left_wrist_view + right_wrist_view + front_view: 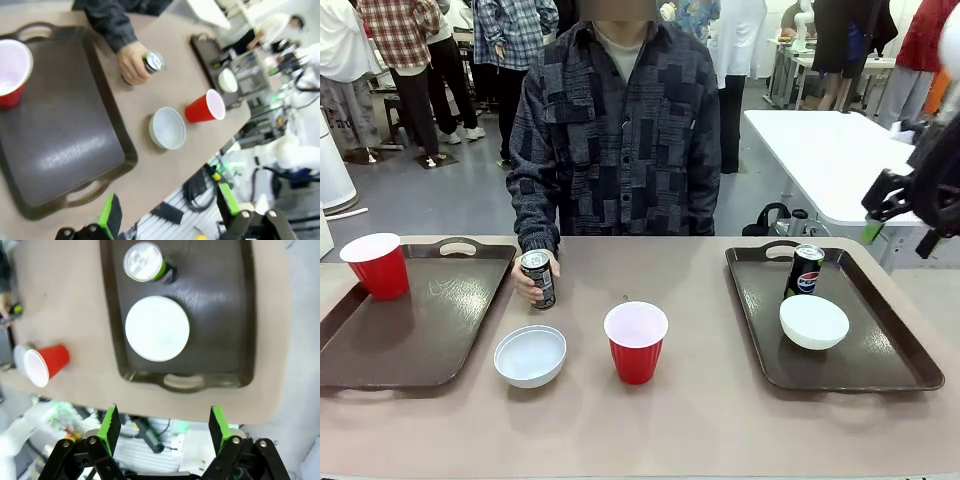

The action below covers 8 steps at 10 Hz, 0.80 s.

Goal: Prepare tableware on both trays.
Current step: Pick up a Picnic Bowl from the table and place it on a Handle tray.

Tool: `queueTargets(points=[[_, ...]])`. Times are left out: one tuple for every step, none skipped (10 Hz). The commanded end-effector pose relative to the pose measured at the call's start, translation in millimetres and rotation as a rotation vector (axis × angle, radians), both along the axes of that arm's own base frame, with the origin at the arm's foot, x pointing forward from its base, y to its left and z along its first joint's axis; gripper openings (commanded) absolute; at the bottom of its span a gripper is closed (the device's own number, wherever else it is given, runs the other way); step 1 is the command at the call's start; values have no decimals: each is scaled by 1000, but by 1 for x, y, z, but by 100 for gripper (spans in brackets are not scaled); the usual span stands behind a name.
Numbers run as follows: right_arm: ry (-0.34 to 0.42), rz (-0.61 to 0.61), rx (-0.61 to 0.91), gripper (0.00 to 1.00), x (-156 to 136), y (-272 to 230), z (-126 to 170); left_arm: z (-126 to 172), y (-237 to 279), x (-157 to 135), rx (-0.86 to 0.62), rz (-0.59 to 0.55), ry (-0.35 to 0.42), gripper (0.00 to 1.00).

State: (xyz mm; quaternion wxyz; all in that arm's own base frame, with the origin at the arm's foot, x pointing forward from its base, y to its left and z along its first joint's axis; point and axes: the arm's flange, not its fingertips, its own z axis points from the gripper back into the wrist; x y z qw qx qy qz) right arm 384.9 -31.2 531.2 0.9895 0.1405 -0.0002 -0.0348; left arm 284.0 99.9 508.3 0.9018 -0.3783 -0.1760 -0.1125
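Note:
The left tray [430, 330] carries one red cup [376, 265] at its far left corner. A person's hand holds a dark can [538, 278] upright on the table beside that tray. A white bowl [530, 355] and the second red cup [636, 342] stand on the bare table in the middle. On the right tray [880, 350] are the Pepsi can [806, 270] and another white bowl [814, 322]. My right gripper [165, 427] hovers open high above the right tray [215, 315], holding nothing. My left gripper [167, 210] is open and high beyond the near side of the left tray [60, 135].
The person stands at the far side of the table, one arm reaching to the can. Another white table [820, 150] stands behind on the right. Cables and equipment lie below the table's near edge in both wrist views.

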Motion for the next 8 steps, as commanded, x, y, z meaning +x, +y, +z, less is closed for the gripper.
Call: queueTargets(points=[[-9, 14, 156, 91, -20, -47, 15, 12, -51, -2, 150, -34, 11, 100], [-35, 3, 242, 91, -30, -74, 27, 16, -79, -4, 243, -60, 9, 100], [-76, 12, 353, 91, -42, -110, 40, 12, -109, -7, 347, -82, 11, 100], [-112, 16, 456, 91, -54, -137, 47, 4, -135, -8, 445, -106, 28, 100], [-149, 15, 533, 91, -63, -160, 49, -7, -159, -5, 561, -136, 27, 100], [-166, 15, 584, 91, -65, -174, 45, -21, -182, -1, 673, -161, 17, 100], [-159, 31, 622, 91, -66, -183, 37, -37, -203, 0, 777, -177, 7, 100], [-165, 64, 662, 91, -65, -191, 32, -52, -219, 3, 838, -178, -7, 100]])
